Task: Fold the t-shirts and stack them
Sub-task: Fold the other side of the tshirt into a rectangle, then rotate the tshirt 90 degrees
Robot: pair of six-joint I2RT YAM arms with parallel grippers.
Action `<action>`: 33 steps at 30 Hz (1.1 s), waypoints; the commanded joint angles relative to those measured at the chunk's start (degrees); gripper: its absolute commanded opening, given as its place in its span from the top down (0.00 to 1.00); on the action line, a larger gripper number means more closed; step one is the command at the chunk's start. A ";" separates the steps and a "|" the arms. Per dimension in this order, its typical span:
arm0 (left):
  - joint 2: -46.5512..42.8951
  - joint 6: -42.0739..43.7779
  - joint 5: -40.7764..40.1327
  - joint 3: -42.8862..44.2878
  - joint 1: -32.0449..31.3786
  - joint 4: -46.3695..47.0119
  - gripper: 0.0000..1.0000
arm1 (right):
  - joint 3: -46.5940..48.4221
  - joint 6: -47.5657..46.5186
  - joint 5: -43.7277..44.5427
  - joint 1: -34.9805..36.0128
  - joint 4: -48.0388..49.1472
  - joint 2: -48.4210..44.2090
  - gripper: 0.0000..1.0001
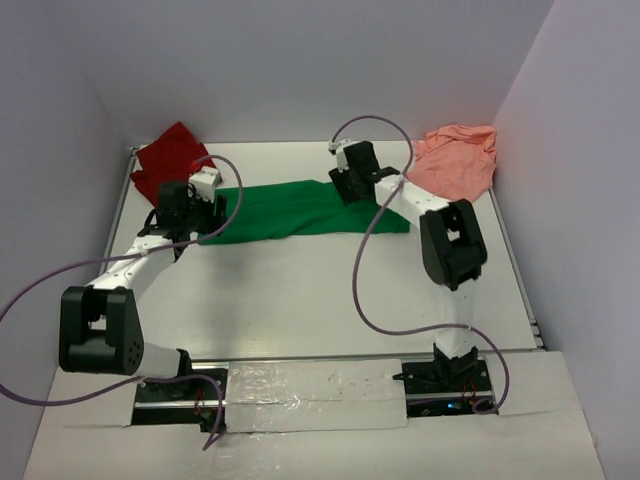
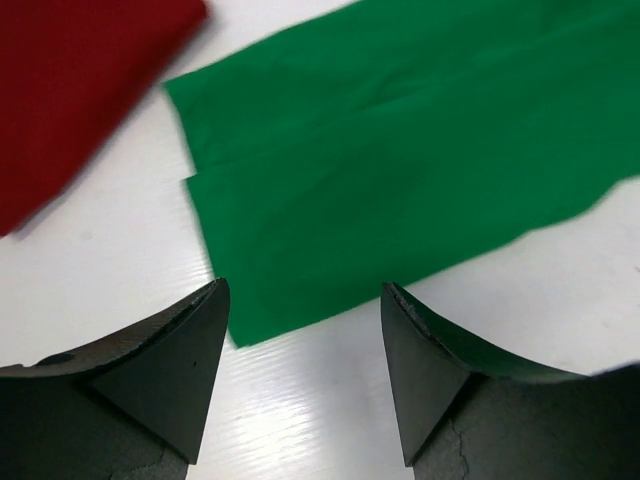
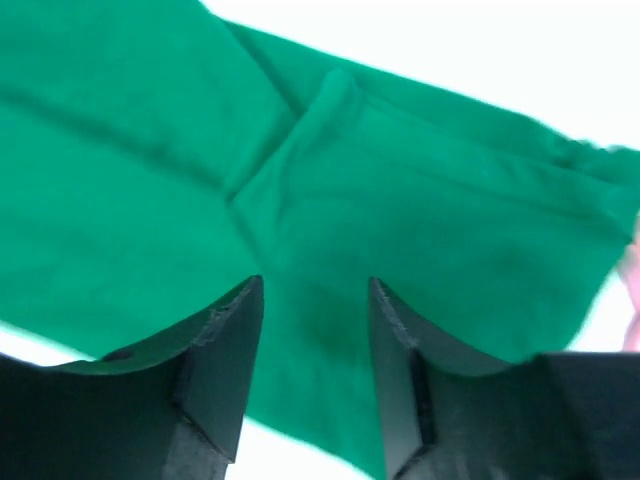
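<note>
**Top external view.** Nearest the lens are the two arm bases at the near edge of the white table [image 1: 300, 290], with a silvery strip [image 1: 310, 392] between them. The left gripper [image 1: 212, 212] sits at the left end of the bright green t-shirt [image 1: 290, 210], which lies flat in a long band across the middle of the table. The right gripper [image 1: 342, 186] is at the band's far edge, toward its right end. The dark red t-shirt [image 1: 168, 158] lies in the far left corner and the salmon pink t-shirt [image 1: 460, 160] is bunched in the far right corner. Both are apart from the green one.

**Left wrist view.** I see the left gripper [image 2: 305, 300] with its jaws spread wide and holding nothing. The green t-shirt [image 2: 400, 170] has its stepped, layered edge just beyond the fingertips. The dark red t-shirt [image 2: 70, 90] fills the upper left, with bare table [image 2: 100, 280] between the two.

**Right wrist view.** The right gripper [image 3: 315, 290] has its jaws parted, with no cloth pinched between them. The green t-shirt [image 3: 150, 200] spreads beneath, creased where its layers overlap. The picture is blurred.
</note>
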 commanded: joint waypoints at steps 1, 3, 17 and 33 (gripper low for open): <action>1.81 2.14 5.65 0.81 -2.51 -0.30 0.30 | -7.39 1.38 -3.22 -0.66 14.03 -14.68 0.45; 4.79 2.14 6.27 1.95 -2.96 -1.01 0.36 | -8.65 1.91 -5.41 -1.00 13.96 -19.42 0.45; 24.75 -3.13 -7.79 16.02 -3.31 -0.84 1.00 | -17.70 6.31 -12.19 -7.07 8.94 -37.02 0.93; 35.91 -5.15 -13.50 29.02 -3.14 -6.97 1.00 | -19.56 7.01 -15.53 -11.38 4.38 -41.07 1.00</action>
